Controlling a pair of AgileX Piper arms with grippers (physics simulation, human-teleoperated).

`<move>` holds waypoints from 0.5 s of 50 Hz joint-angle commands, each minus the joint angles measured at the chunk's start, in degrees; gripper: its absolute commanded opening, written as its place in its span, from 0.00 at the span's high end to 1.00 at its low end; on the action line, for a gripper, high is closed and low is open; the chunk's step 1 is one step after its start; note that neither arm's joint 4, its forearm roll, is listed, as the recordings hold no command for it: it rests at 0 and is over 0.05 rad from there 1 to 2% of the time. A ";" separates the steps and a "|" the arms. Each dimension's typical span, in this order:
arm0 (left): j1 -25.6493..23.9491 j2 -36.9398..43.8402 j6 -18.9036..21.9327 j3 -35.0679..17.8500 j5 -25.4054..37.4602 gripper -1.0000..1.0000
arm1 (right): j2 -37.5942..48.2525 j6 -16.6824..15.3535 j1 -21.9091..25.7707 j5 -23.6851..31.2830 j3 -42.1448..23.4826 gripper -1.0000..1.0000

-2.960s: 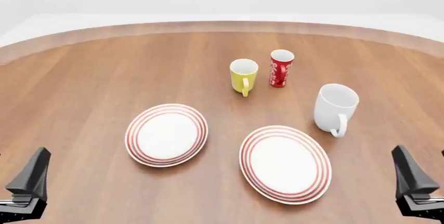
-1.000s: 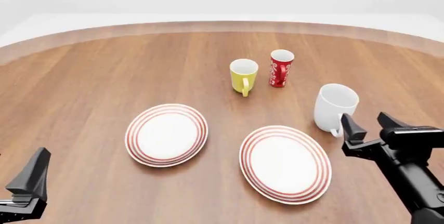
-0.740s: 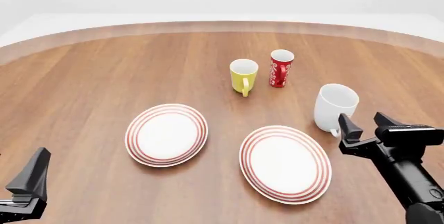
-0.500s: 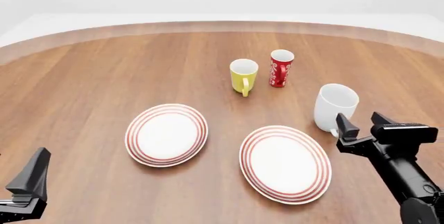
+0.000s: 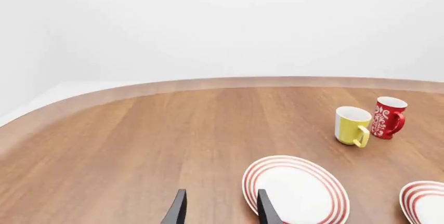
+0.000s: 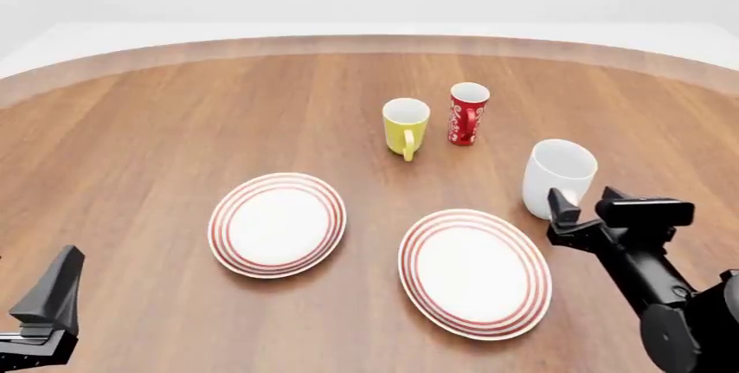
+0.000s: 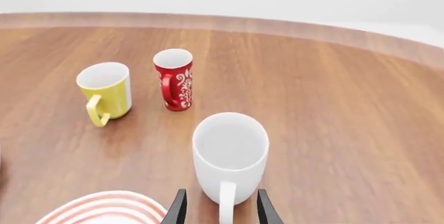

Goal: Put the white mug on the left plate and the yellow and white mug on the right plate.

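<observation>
The white mug [image 6: 560,176] [image 7: 230,154] stands upright at the right of the table, its handle turned toward me. My right gripper [image 6: 584,203] [image 7: 220,211] is open, with one finger on each side of that handle and not closed on it. The yellow and white mug [image 6: 406,126] [image 7: 107,95] [image 5: 351,125] stands farther back near the middle. The left plate [image 6: 277,224] [image 5: 298,193] and the right plate [image 6: 475,271] [image 7: 104,208] lie bare. My left gripper [image 5: 220,212] [image 6: 48,299] is open and holds nothing at the front left corner.
A slim red-and-white patterned cup [image 6: 468,113] [image 7: 173,78] [image 5: 387,117] stands just right of the yellow mug. The round wooden table's [image 6: 173,113] far edge curves across the back. The right arm's black body [image 6: 676,312] fills the front right corner.
The right arm rose from the front right corner and moved left and forward, bringing its open fingers up to the white mug's handle. The left arm and the crockery stayed still.
</observation>
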 commanded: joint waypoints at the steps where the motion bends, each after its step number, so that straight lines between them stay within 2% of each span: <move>1: 0.00 0.00 0.00 0.00 0.00 0.00 | 3.04 0.09 -0.17 -0.31 -1.62 0.00; 25: 0.00 0.00 0.00 0.00 0.00 0.00 | 7.27 0.64 -0.85 -0.42 -3.66 0.00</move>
